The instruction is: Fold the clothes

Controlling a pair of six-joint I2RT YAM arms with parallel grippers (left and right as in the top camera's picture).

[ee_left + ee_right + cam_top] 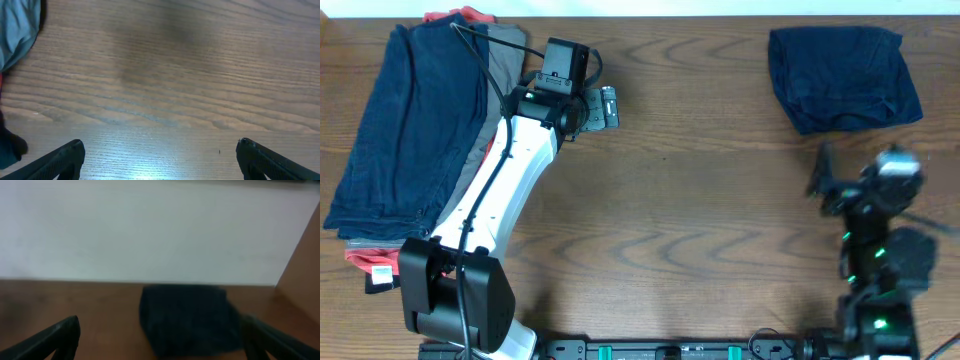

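left hand point(160, 142) held spread, empty, over bare table point(175, 75) | right hand point(161, 319) spread, empty, facing folded navy garment point(185, 317) | pile of clothes point(400, 130) lay at table's left, beside left hand | risk judged: pinch could catch several layers, dragging pile askew

A brown wood-grain table point(720, 200) carries two lots of fabric, well apart. At its left side lies a pile of clothes point(410, 150), reaching from the far edge toward the near edge, with a long navy garment point(390, 120) on top, a grey layer point(505, 60) showing along its right side, and orange-red fabric point(368, 260) peeking out at the near end. Near the far right corner rests a folded navy piece point(842, 78), alone on bare wood
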